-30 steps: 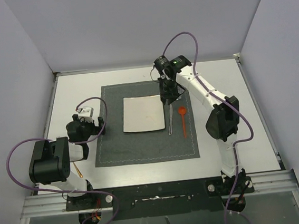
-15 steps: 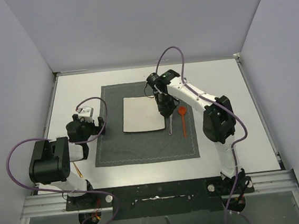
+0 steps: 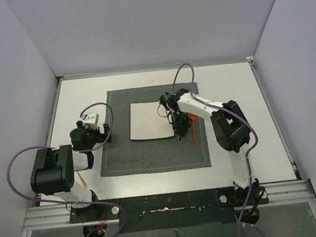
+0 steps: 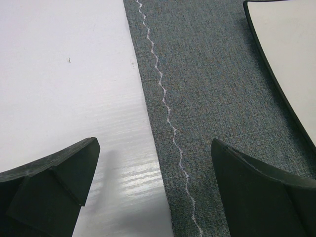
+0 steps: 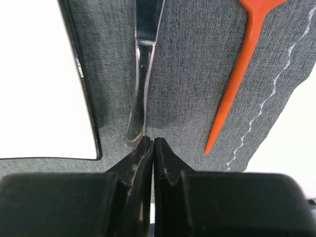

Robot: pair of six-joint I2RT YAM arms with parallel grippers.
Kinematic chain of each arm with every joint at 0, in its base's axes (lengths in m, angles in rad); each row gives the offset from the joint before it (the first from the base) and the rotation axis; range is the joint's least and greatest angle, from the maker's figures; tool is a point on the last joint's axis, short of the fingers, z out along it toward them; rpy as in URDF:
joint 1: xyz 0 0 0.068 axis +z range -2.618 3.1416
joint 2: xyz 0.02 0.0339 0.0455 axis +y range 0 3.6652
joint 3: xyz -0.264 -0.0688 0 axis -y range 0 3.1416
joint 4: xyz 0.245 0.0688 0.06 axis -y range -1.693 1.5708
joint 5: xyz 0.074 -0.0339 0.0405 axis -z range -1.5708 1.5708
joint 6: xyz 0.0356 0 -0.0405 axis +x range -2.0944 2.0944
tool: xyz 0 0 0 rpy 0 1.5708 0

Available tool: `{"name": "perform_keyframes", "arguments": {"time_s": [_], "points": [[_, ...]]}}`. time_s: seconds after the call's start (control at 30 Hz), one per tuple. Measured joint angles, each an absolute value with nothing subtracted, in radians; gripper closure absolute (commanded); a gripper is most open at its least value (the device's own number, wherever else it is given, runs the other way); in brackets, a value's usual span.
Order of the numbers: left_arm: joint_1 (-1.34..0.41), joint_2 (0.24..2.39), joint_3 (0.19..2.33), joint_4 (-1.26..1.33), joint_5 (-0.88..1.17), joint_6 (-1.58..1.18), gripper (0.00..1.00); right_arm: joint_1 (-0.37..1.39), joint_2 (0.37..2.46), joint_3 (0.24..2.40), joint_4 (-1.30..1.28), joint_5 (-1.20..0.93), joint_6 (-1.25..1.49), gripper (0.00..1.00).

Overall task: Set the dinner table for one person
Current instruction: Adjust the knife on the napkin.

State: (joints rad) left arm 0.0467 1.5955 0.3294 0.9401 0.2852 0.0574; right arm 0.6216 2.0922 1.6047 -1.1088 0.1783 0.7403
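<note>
The white dinner table [image 3: 231,89] carries a dark grey stitched placemat [image 3: 150,153] with a white square plate [image 3: 150,121] on it. A silver utensil [image 3: 179,134] lies just right of the plate, and an orange spoon [image 3: 193,129] lies right of that. My right gripper [image 5: 149,140] is shut with nothing between its fingers, low over the mat, its tips just at the near end of the silver utensil [image 5: 140,74]. The orange spoon's handle [image 5: 242,74] lies apart to the right. My left gripper [image 4: 154,143] hangs open and holds nothing, over the mat's left edge.
A thin wooden-coloured stick [image 3: 81,179] lies on the table beside the left arm's base. The plate's corner [image 4: 291,49] shows at the upper right of the left wrist view. Grey walls close in the table on three sides.
My right gripper has moved from the far end of the silver utensil toward its near end, dropped lower and shut. The left arm has not moved.
</note>
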Motion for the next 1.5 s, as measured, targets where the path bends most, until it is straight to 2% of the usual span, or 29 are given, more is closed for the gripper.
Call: {"name": "perform_keyframes", "arguments": {"time_s": [0.27, 0.83, 1.5], "points": [[0.047, 1.596, 0.329, 0.940, 0.285, 0.057, 0.02, 0.622, 2.018, 1.585, -1.016, 0.181, 0.772, 1.00], [0.047, 1.596, 0.329, 0.940, 0.285, 0.057, 0.02, 0.622, 2.013, 1.487, -0.868, 0.179, 0.813, 1.00], [0.047, 1.596, 0.329, 0.940, 0.285, 0.057, 0.02, 0.622, 2.014, 1.464, -0.845, 0.180, 0.813, 1.00]]}}
